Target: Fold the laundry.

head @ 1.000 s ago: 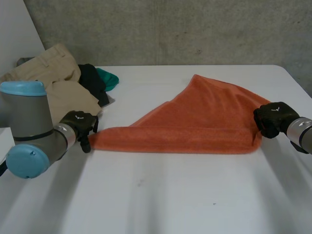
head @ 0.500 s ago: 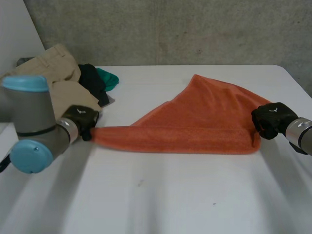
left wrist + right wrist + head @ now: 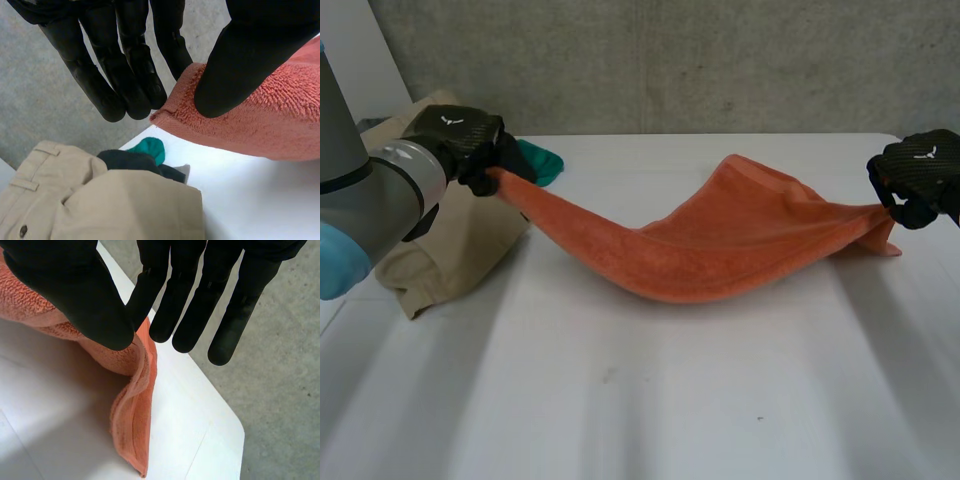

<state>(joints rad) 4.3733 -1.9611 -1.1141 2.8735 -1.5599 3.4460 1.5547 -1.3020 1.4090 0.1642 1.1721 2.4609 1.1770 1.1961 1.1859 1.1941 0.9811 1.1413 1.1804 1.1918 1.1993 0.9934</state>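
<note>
left hand (image 3: pixel 455 140) and right hand (image 3: pixel 920 170) pinch opposite ends of the sagging orange towel (image 3: pixel 720 250); no fold looks finished yet.

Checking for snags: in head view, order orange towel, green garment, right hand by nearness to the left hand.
1. orange towel: pinched by the left hand.
2. green garment: just beside it.
3. right hand: at the towel's far end.
</note>
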